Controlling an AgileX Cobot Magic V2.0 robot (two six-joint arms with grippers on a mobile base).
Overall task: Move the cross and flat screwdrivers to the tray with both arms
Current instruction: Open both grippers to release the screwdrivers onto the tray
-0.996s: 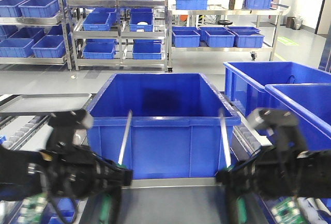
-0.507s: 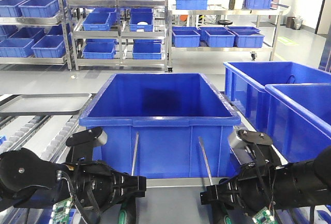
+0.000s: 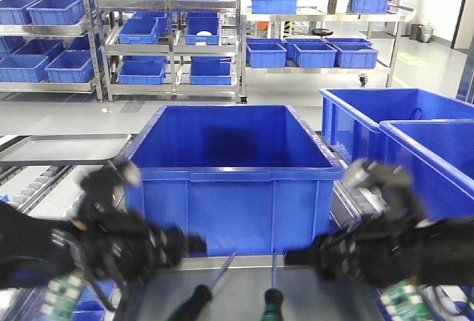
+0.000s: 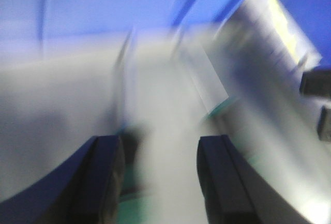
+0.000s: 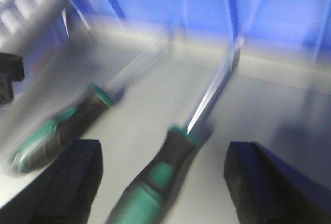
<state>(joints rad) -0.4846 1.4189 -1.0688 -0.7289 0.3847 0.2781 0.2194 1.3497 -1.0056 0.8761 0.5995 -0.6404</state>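
Front-facing view: both screwdrivers lie on the tray, left screwdriver beside right screwdriver. Left pincer and right pincer are both released, empty. Rigid, light tools; the chunky handles look the surest hold, the shafts slippery.

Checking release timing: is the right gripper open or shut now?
Open. In the right wrist view the right gripper fingers stand wide apart, and the screwdriver between them touches neither.
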